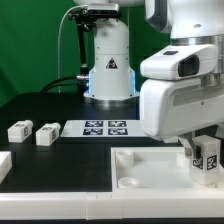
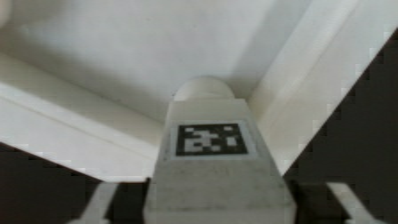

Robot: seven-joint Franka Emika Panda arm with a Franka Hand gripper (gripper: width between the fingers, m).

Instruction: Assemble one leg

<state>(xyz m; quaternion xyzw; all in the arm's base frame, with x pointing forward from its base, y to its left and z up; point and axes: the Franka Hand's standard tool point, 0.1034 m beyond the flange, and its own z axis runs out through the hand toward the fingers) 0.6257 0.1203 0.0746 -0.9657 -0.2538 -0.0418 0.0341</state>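
Observation:
My gripper [image 1: 204,150] is shut on a leg [image 1: 209,156], a small white block with a black-and-white marker on its face. It holds the leg upright over the right end of the large white panel [image 1: 150,168], at the exterior view's right. In the wrist view the leg [image 2: 210,135] fills the middle between my fingers [image 2: 111,203], its tip pointing at a corner of the panel [image 2: 125,60]. Whether the leg touches the panel I cannot tell. Two more legs [image 1: 20,130] [image 1: 47,134] lie on the black table at the exterior view's left.
The marker board [image 1: 105,127] lies flat behind the panel, in front of the robot base [image 1: 108,70]. Another white part [image 1: 3,165] shows at the left edge. A green backdrop stands behind the table.

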